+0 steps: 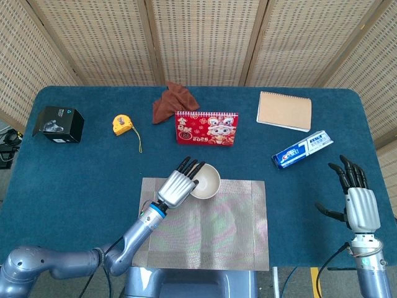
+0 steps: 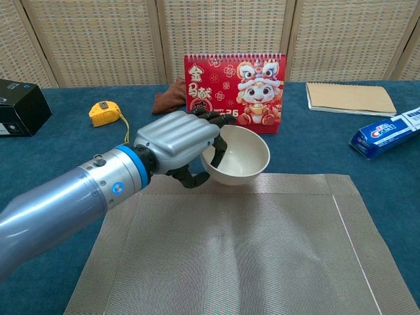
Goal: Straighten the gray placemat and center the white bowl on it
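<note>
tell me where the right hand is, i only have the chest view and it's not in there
Observer: The right hand shows in the head view, above the table's near right corner, fingers spread, holding nothing.
Operator: how far back does the mat go from the bowl
Observer: The bowl sits at the placemat's far edge, about midway along it; the rest of the mat lies nearer the robot.
Operator: anything behind the calendar i can't see
Observer: A brown cloth lies bunched just behind the calendar, toward its left end.

left hand (image 2: pixel 176 141) grips white bowl (image 2: pixel 241 157) at its 9 o'clock rim, bowl tilted | gray placemat (image 2: pixel 236 256) below | red calendar (image 2: pixel 236 92) at bowl's 12 o'clock
</note>
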Available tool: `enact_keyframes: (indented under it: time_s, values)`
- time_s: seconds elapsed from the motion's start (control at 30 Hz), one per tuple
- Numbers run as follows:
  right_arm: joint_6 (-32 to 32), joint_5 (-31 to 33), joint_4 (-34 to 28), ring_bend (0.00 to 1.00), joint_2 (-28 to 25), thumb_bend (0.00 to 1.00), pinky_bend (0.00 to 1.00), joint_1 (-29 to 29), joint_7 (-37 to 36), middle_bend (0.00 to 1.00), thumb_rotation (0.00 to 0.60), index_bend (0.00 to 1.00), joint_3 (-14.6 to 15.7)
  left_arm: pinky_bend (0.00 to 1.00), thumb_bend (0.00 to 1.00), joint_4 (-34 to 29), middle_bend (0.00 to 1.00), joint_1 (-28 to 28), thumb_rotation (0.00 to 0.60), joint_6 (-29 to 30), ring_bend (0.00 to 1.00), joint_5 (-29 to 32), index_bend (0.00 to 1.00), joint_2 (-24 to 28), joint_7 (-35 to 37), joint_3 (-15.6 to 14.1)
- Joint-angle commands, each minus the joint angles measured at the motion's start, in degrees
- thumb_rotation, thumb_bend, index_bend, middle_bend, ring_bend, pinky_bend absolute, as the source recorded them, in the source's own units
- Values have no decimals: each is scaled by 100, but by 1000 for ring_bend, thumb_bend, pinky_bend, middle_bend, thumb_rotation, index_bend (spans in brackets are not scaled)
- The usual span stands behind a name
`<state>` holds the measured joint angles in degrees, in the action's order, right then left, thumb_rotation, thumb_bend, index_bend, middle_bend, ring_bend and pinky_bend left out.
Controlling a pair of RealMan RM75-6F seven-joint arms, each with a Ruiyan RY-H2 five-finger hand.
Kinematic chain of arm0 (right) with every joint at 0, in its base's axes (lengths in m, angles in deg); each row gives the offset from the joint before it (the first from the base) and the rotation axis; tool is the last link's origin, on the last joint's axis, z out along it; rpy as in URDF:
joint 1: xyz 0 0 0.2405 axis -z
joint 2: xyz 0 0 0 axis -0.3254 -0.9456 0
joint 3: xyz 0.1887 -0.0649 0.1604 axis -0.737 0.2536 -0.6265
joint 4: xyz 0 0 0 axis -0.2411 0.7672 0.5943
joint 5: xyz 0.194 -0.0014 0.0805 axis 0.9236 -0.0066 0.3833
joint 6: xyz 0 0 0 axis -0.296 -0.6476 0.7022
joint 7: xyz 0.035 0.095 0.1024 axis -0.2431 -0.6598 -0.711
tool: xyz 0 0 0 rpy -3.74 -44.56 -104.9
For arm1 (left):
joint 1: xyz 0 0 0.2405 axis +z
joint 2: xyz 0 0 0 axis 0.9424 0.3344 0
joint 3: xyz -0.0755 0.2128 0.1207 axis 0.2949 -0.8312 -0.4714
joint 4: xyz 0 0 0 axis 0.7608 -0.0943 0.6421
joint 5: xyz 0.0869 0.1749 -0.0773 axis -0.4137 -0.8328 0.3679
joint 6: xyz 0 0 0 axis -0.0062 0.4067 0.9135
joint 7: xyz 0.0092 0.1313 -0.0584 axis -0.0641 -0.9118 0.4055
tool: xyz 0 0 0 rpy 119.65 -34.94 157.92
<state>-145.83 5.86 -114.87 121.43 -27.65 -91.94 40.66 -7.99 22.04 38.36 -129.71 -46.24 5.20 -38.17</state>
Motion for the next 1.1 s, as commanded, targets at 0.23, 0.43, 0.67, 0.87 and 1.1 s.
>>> enact_keyframes:
  time_s: [0.23,0.43,0.67,0.87,1.1]
  values:
    - [-17,-51,-14,0,49,172,0,4,111,0,600,185,48,0,579,-498,0,276,600,246,0,-428,711,301,193,-411]
    - [-17,-87,-12,0,102,173,0,4,230,0,600,185,90,0,579,-791,0,402,600,345,0,-862,711,326,275,-757]
    - [-35,-89,-21,0,105,172,0,9,244,0,600,185,88,0,579,-851,0,468,600,296,0,-1025,710,236,313,-879]
    - [-41,-97,-38,0,78,172,0,13,203,0,600,185,86,0,577,-813,0,539,600,191,0,-1006,700,187,300,-924]
    - [-39,-103,-52,0,69,172,0,16,200,0,600,185,94,0,563,-836,0,604,600,112,0,-1027,675,182,268,-976]
